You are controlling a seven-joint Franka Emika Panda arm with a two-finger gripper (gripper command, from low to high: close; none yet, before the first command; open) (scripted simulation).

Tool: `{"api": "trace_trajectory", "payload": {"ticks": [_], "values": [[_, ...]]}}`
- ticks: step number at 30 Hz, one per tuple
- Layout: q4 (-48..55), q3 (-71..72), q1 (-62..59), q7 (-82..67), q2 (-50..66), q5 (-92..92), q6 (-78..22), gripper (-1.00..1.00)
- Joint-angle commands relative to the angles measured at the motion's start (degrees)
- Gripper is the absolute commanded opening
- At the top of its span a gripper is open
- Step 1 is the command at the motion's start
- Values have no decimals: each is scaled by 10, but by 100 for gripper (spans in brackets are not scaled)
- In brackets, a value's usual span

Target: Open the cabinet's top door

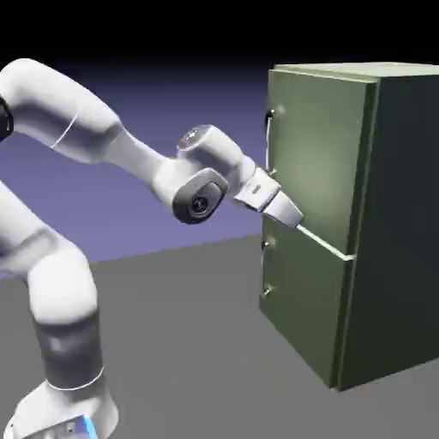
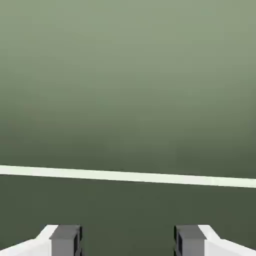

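The olive-green cabinet [image 1: 403,223] stands at the exterior view's right with both front doors flush. The top door [image 1: 313,146] carries a slim vertical grey handle [image 1: 268,141] along its left edge. My gripper [image 1: 296,221] points at the lower part of that door, just above the pale seam [image 1: 330,244] between the two doors, below and to the right of the handle. In the hand view my gripper [image 2: 127,242] is open, its grey fingertips [image 2: 65,240] wide apart with nothing between them. Green door surface [image 2: 128,75] fills that view, crossed by the pale seam [image 2: 128,176].
The shorter lower door [image 1: 304,300] has its own small handle [image 1: 266,266] at its left edge. The cabinet stands on a grey floor [image 1: 189,343]. My white arm rises from the lower left.
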Motion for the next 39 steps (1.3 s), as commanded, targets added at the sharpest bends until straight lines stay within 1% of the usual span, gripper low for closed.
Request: {"api": "trace_trajectory", "payload": {"ticks": [1,39], "values": [[3,13,-10,-10,-11,25,-3,0],[117,525,-408,-383,-443,972,-114,0]]}}
